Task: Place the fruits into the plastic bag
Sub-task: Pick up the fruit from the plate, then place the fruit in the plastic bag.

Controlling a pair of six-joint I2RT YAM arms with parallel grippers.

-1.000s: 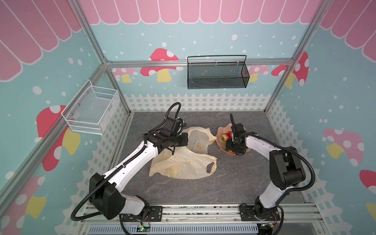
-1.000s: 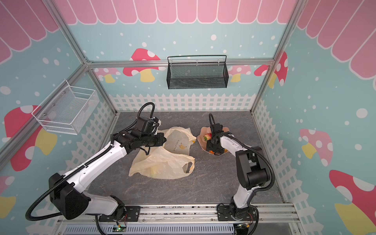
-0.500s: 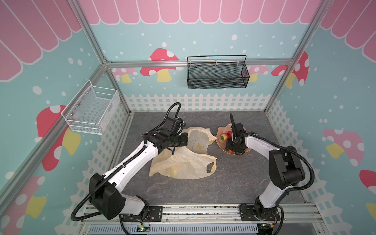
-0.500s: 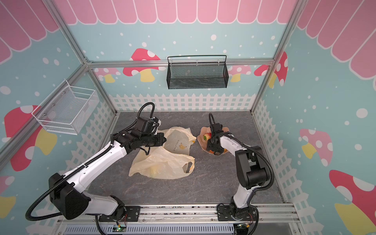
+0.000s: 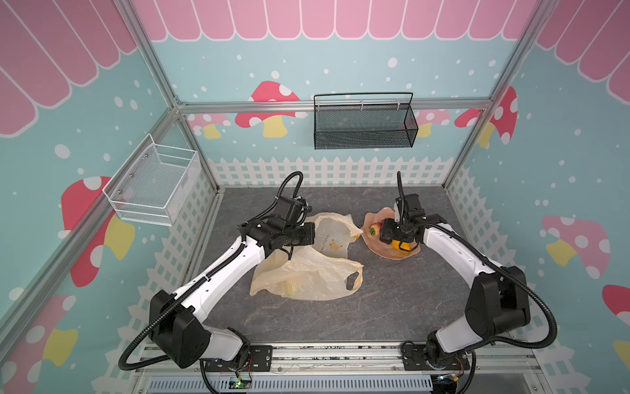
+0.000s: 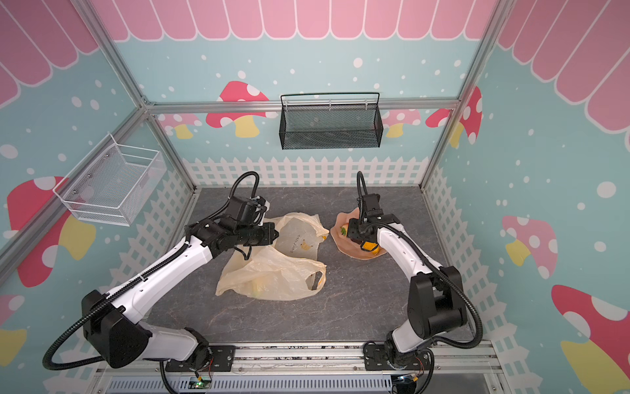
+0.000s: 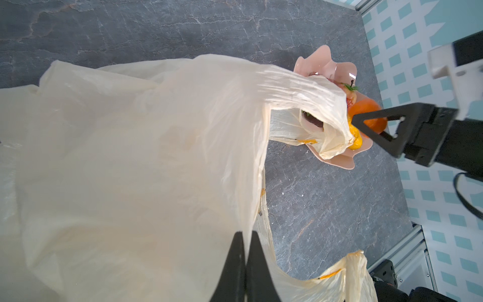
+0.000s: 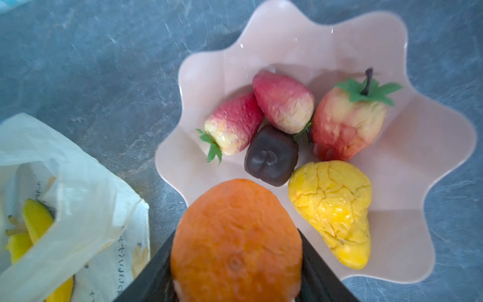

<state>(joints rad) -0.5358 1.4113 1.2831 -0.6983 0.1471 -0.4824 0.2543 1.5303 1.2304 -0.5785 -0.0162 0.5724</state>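
The cream plastic bag (image 5: 306,269) lies crumpled mid-table. My left gripper (image 7: 245,235) is shut on its upper edge and holds the mouth up toward the pink scalloped bowl (image 8: 287,39). Yellow bananas (image 8: 34,222) show inside the bag. My right gripper (image 8: 236,261) is shut on the orange tangerine (image 8: 235,222), just above the bowl's rim on the bag side. In the bowl lie three red green-leafed fruits (image 8: 347,123), a dark purple one (image 8: 271,155) and a yellow lumpy one (image 8: 334,209). In both top views the right gripper (image 5: 395,238) hides most of the bowl (image 6: 344,245).
A black mesh basket (image 5: 364,126) hangs on the back wall. A white wire basket (image 5: 153,187) hangs on the left wall. White picket fencing runs along the table's back and sides. The bag's loose handle loop (image 5: 353,281) lies toward the front.
The right gripper has closed on the tangerine and lifted it, still over the bowl. The left arm and the bag have not moved.
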